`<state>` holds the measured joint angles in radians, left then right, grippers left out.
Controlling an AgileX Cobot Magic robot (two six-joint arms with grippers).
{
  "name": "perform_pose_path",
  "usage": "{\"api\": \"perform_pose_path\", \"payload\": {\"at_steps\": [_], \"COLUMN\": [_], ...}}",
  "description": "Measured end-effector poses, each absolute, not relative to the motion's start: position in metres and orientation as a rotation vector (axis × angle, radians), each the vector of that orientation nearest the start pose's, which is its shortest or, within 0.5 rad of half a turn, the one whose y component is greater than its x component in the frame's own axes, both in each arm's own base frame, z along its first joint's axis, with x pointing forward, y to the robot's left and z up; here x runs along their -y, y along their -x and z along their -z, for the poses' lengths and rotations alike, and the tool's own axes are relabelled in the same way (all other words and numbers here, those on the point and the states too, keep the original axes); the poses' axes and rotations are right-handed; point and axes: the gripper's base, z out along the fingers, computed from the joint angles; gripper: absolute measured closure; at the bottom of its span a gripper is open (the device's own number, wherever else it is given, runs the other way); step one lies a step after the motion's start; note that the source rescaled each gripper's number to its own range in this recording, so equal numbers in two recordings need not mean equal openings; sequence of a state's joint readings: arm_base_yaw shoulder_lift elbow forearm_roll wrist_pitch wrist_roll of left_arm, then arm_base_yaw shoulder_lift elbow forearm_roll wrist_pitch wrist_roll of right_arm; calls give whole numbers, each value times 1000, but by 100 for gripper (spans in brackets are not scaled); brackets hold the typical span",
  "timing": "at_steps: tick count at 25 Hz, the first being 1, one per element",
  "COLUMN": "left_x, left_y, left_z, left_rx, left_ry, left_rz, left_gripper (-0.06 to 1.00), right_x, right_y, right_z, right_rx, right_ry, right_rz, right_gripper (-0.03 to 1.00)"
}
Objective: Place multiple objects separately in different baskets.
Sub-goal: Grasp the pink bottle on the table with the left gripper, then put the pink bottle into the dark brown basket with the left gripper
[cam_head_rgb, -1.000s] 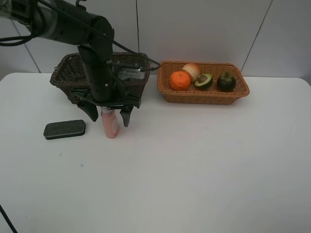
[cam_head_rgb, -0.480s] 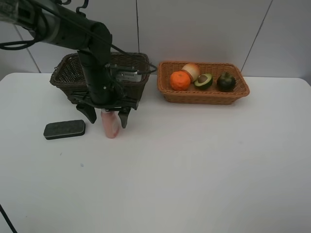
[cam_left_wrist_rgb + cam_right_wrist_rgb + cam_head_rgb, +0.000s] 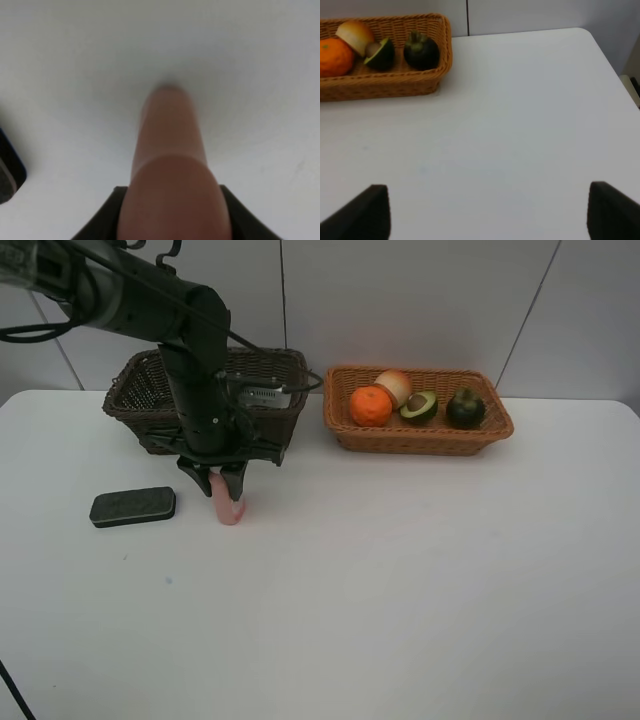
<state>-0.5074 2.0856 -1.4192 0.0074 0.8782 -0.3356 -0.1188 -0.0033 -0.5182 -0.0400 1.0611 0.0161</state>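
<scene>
My left gripper (image 3: pixel 224 490) is shut on the pink bottle (image 3: pixel 230 511), which stands on the white table in front of the dark brown basket (image 3: pixel 135 400). In the left wrist view the bottle (image 3: pixel 170 150) fills the middle between the dark fingers (image 3: pixel 240 220). A dark eraser block (image 3: pixel 132 506) lies to its left. The light tan basket (image 3: pixel 420 438) holds an orange (image 3: pixel 371 406), a peach-coloured fruit (image 3: pixel 395 386), a halved avocado (image 3: pixel 420 407) and a mangosteen (image 3: pixel 465 408). My right gripper (image 3: pixel 487 215) is open above bare table, with nothing between its fingers.
The left arm and its cable hang over the front wall of the dark basket, hiding part of its inside. A white wall stands close behind both baskets. The table's right edge (image 3: pixel 615 65) shows in the right wrist view.
The left gripper's fingers, spread wide around the pink bottle before, have closed onto it. The arm stays in the same spot. Nothing else moved.
</scene>
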Motion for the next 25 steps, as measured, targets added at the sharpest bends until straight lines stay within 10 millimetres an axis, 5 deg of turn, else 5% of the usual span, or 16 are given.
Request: {"api": "perform_pose_path", "payload": {"at_steps": [14,17,25], "left_x": [195,193,175], "left_y": [-353,-349,-325], "left_z": [-149,-174,-279], "left_rx": [-3011,-2973,-2740], "left_ry": [-267,-263,-237], "left_rz": [69,93,206], "left_gripper": [92,92,92], "right_x": [2,2,2], "right_y": [8,8,8], "right_z": [-282,-282,-282], "right_rx": [-2020,-2020,-2020], "right_ry": [-139,-139,-139], "right_rz": [113,113,113], "right_gripper": [-2,-2,-2]}}
